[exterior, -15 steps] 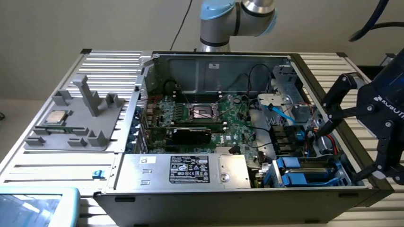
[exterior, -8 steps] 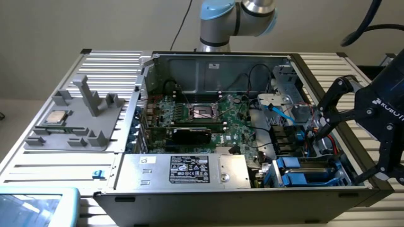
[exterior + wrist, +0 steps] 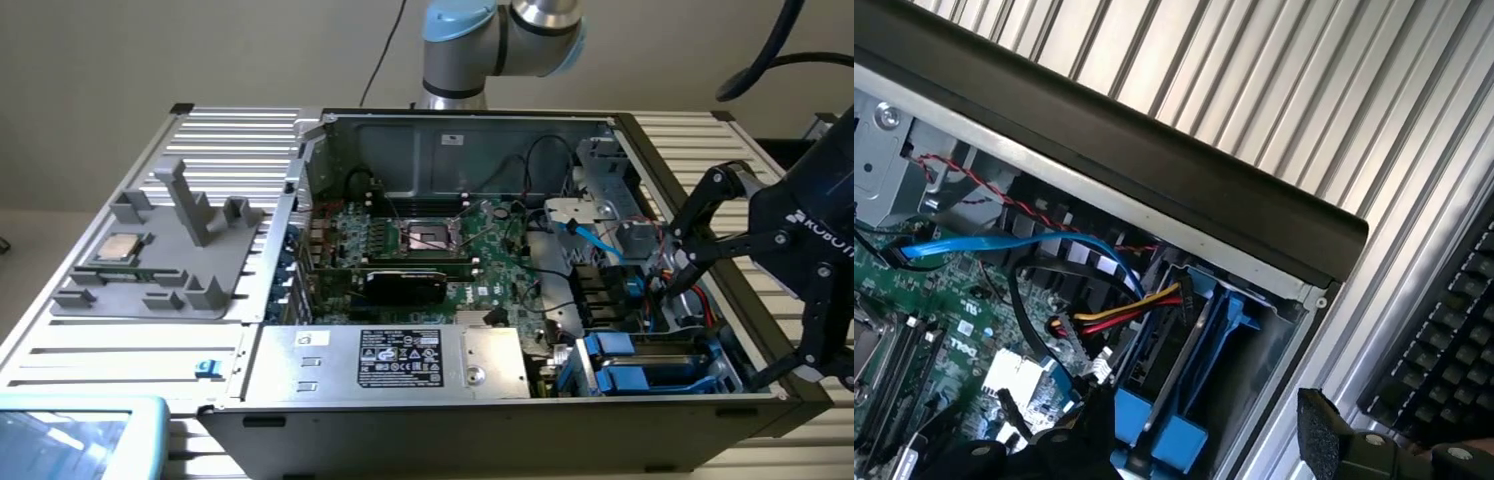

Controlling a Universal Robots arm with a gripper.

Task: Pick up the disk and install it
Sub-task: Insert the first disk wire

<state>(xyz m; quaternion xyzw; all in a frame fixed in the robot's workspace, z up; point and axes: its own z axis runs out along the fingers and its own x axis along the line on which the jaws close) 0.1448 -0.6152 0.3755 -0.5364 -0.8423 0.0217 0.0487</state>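
— What colour is the big board (image 3: 501, 270) in the computer?
— Green. The case (image 3: 467, 440) around it is black and grey.
— And the table (image 3: 107, 350)?
— Silver, with stripes all along it.
— I see blue things.
— Yes, the two drive carriers (image 3: 627, 380) are bright blue. One cable (image 3: 1004, 245) is blue too.
— The other wires (image 3: 1124, 315)?
— Red, yellow and black.
— The power box (image 3: 334, 365)?
— Silver, with a black sticker (image 3: 400, 358) and white print.
— The gripper (image 3: 1204, 435)?
— Black. The tray (image 3: 174, 280) is grey.
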